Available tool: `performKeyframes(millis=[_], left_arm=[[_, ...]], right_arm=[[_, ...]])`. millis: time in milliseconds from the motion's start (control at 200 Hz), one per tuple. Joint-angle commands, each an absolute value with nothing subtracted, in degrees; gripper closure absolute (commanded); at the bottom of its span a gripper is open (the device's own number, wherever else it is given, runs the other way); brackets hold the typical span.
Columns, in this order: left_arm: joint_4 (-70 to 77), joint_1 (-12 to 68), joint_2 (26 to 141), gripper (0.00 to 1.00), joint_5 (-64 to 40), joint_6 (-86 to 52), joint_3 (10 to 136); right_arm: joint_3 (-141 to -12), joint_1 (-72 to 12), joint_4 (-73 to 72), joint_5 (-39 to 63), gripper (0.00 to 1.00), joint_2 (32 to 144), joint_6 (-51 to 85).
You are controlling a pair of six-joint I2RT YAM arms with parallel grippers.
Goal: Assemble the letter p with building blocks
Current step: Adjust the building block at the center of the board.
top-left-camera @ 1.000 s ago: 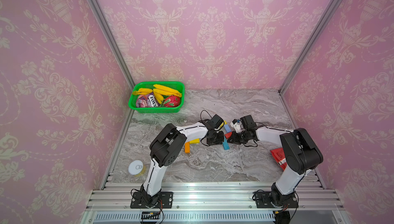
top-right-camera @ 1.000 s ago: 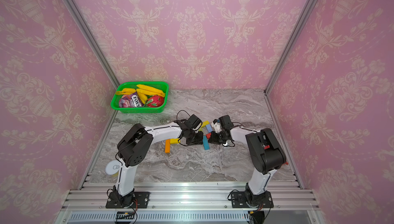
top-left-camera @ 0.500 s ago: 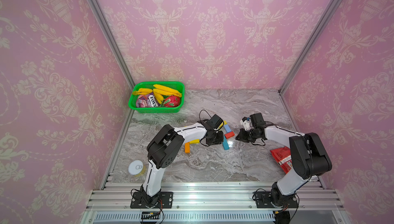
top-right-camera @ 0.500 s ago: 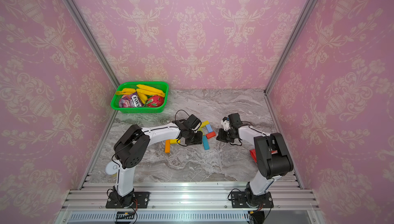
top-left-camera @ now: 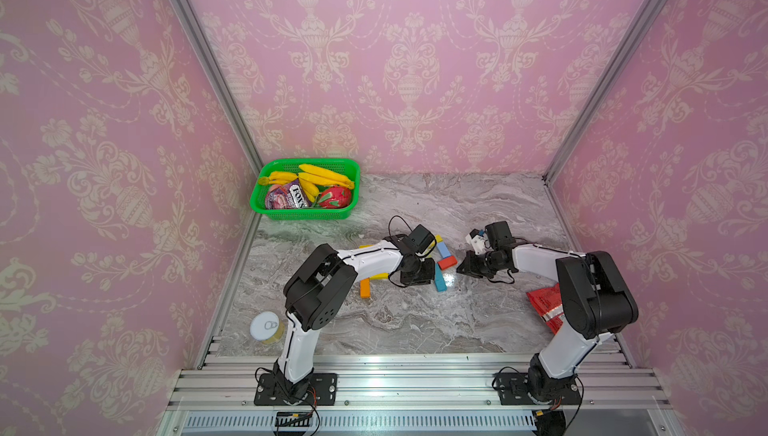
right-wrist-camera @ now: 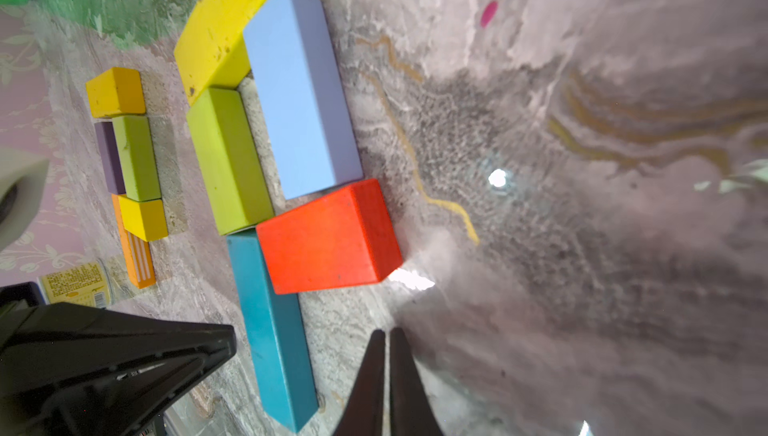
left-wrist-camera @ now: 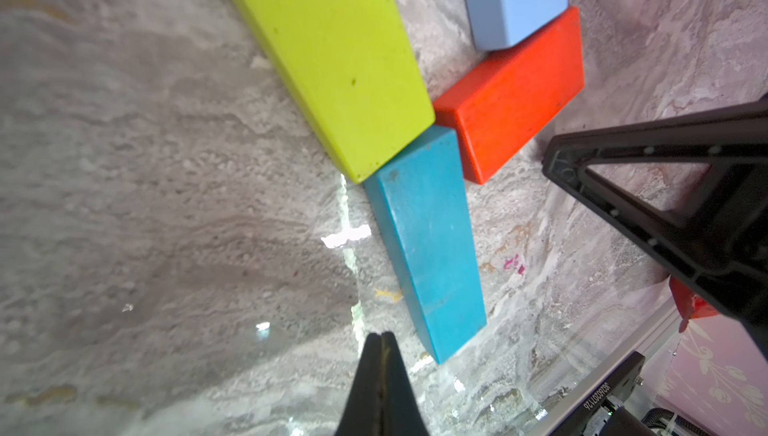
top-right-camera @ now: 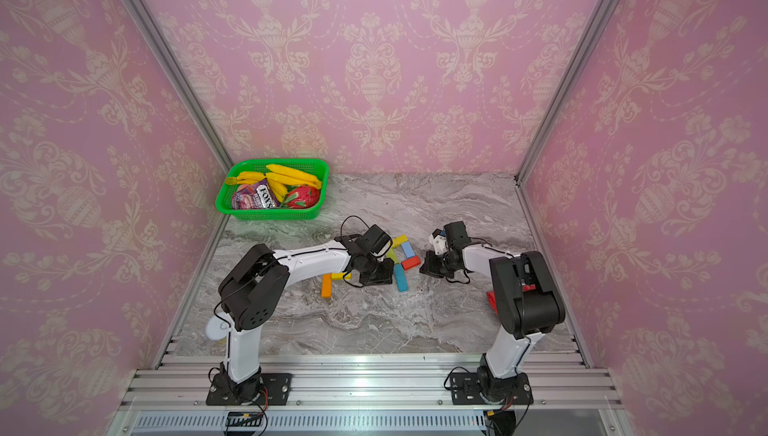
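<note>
building blocks: main cluster mid-table, between the two arms. long yellow block (right-wrist-camera: 232, 18) lies across the far end, touching the ends of the lime block (right-wrist-camera: 228, 160) and light blue block (right-wrist-camera: 301, 93); those two sit side by side with a thin gap. red block (right-wrist-camera: 332, 238) butts light blue's near end and lime's corner. teal block (right-wrist-camera: 274, 338) runs on from lime, touching red
spare blocks (right-wrist-camera: 135, 158) just beside, toward the left arm: two short yellow, one lime, one purple, one orange, bunched and touching
left gripper (left-wrist-camera: 381, 336): jaws pressed together, nothing held, tip near teal's free end, not touching
right gripper (right-wrist-camera: 387, 333): jaws closed to a hairline, empty, near teal's long side, apart from it
green basket (top-left-camera: 305, 216) in far left corner: bananas (top-left-camera: 324, 174), purple sweets packet (top-left-camera: 289, 197), red fruit (top-left-camera: 334, 197)
can (top-left-camera: 266, 326) upright by left arm base; red snack packet (top-left-camera: 544, 303) flat by right arm
table (top-left-camera: 395, 322) grey marble, glare spots; walls (top-left-camera: 407, 60) pink damask; aluminium rail (top-left-camera: 415, 376) along front edge
</note>
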State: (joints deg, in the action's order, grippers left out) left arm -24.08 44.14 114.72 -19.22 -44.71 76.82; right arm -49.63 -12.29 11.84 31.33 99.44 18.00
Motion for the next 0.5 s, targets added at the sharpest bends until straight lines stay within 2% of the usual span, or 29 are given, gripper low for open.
performKeyframes(millis=[0, 495], left_arm=[[-26.1, 44.82, 113.44, 1.0, -20.55, -43.27, 76.46], [-26.51, 44.91, 115.21, 1.0, -21.5, -43.03, 77.96]], right_arm=[[-49.38, -12.48, 10.29, 33.13, 0.91, 101.08, 18.81], [-50.26, -12.74, 9.71, 33.58, 0.91, 103.49, 18.74]])
